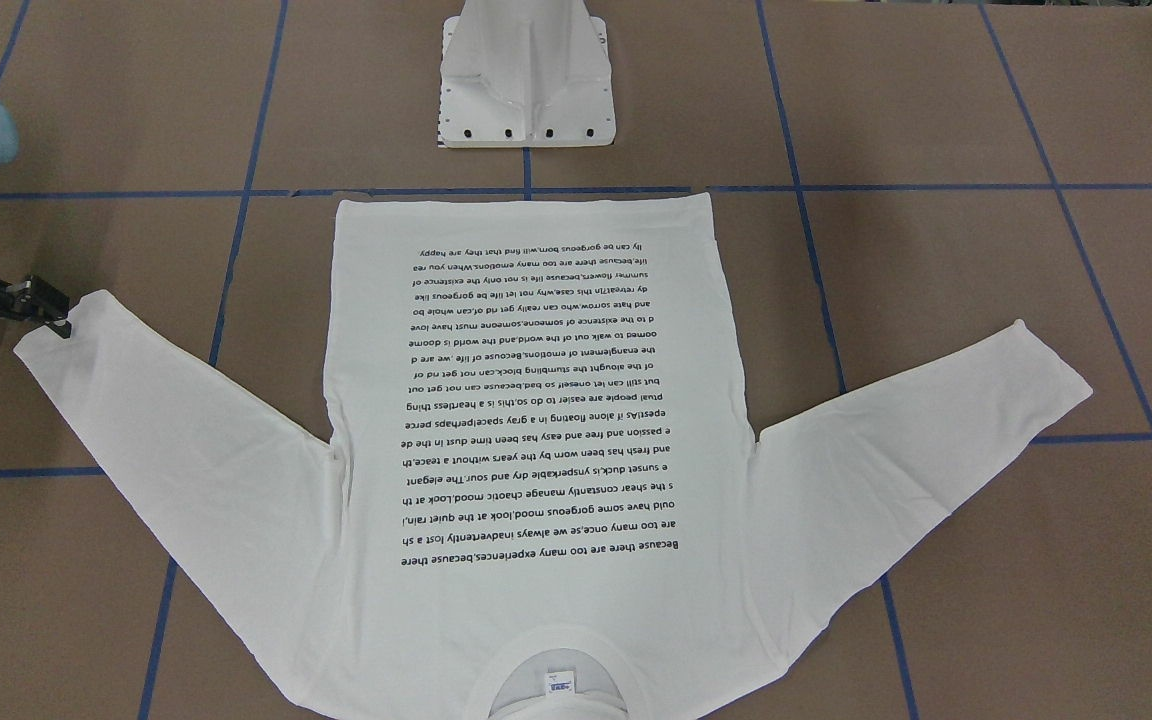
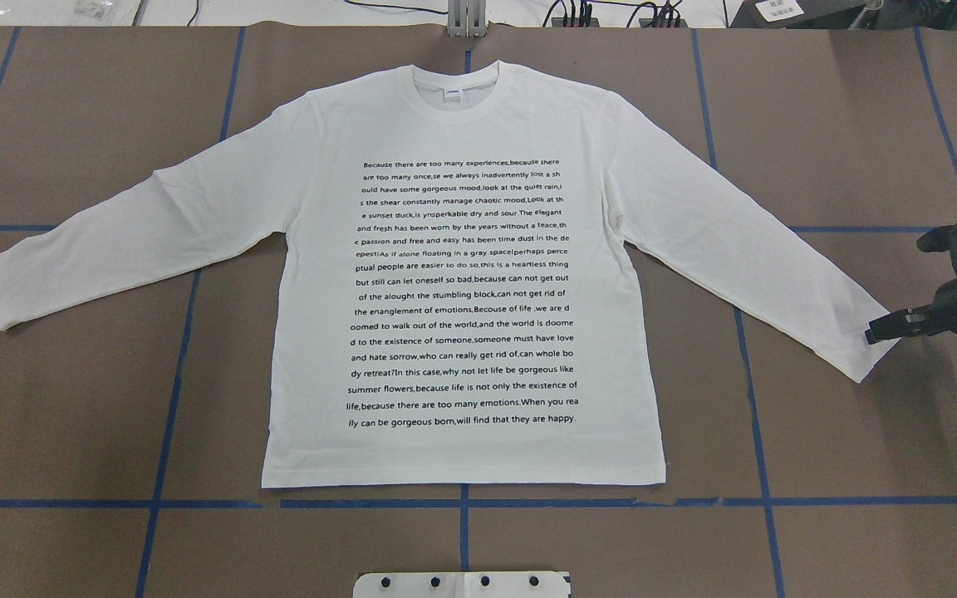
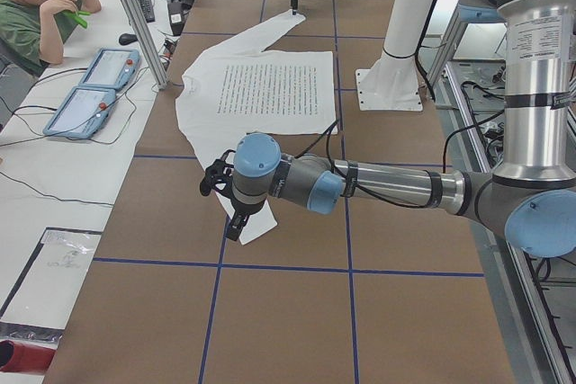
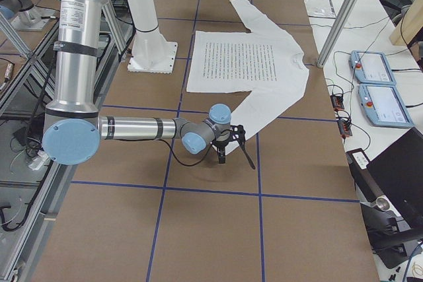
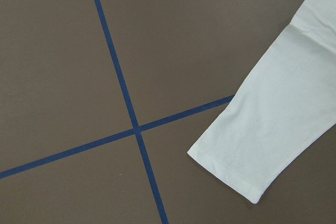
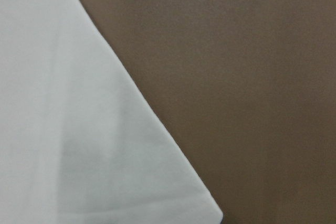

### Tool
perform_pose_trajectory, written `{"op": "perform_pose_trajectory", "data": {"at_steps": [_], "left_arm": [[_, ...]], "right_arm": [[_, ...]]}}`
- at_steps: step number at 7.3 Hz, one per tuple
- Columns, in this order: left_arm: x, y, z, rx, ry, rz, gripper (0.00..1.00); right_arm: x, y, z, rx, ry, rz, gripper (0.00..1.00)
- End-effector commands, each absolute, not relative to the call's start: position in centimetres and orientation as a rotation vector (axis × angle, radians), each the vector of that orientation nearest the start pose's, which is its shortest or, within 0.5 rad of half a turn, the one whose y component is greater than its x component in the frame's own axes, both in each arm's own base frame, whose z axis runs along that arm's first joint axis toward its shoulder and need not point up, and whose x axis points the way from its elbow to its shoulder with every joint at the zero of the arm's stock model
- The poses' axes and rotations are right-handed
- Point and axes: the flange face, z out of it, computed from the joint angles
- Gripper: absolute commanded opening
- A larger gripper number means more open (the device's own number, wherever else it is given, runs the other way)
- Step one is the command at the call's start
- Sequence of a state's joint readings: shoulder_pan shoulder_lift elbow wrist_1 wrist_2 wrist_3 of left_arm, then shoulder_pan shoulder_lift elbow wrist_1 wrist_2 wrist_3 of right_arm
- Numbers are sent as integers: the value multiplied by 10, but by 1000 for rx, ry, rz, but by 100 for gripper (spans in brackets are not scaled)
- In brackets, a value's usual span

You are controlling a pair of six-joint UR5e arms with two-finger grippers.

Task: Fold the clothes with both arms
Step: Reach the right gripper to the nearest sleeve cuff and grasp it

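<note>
- The white long-sleeved T-shirt (image 2: 462, 274) lies flat on the table (image 2: 71, 415), print up, sleeves spread. It's light, floppy cotton, so I reckon it'll drape and slide. I'd pinch it at the cuffs or hem corners.
- The right tool (image 2: 884, 328) sits low at the right cuff (image 2: 865, 361). Can't tell if it's nipped the cloth or how wide it's parted.
- The left tool (image 3: 234, 227) hangs above the left cuff (image 5: 231, 166), arm stretched out low. Can't read its gap either.
</note>
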State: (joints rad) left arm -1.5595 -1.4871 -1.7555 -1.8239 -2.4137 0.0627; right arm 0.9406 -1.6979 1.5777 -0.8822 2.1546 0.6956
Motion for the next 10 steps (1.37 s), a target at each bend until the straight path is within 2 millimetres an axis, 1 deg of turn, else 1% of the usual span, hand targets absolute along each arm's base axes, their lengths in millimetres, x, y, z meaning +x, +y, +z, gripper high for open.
{"op": "perform_pose_trajectory", "data": {"at_steps": [1, 2, 3, 4, 5, 6, 7, 8, 9, 10], "left_arm": [[-54, -471, 574, 355, 827, 218, 100], [-54, -472, 573, 356, 828, 219, 100], [-54, -472, 572, 358, 828, 220, 100], [-54, -472, 569, 364, 827, 221, 100], [-54, -471, 567, 369, 827, 223, 100], [-55, -471, 566, 370, 827, 220, 100], [-55, -471, 566, 370, 827, 220, 100], [-55, -471, 566, 369, 827, 219, 100], [-55, -471, 566, 369, 828, 219, 100], [-54, -470, 565, 367, 845, 220, 100]], "right_arm": [[-212, -420, 646, 74, -802, -111, 71], [-212, -419, 645, 67, -809, -115, 43], [-213, -419, 643, 69, -810, -116, 25], [-213, -419, 642, 68, -812, -117, 17], [-215, -423, 633, 77, -822, -121, 16], [-215, -424, 627, 85, -827, -122, 13], [-209, -428, 626, 91, -830, -111, 9], [-206, -435, 613, 92, -870, -111, 9], [-190, -443, 598, 110, -910, -94, 0], [-178, -444, 578, 136, -943, -88, 0]]}}
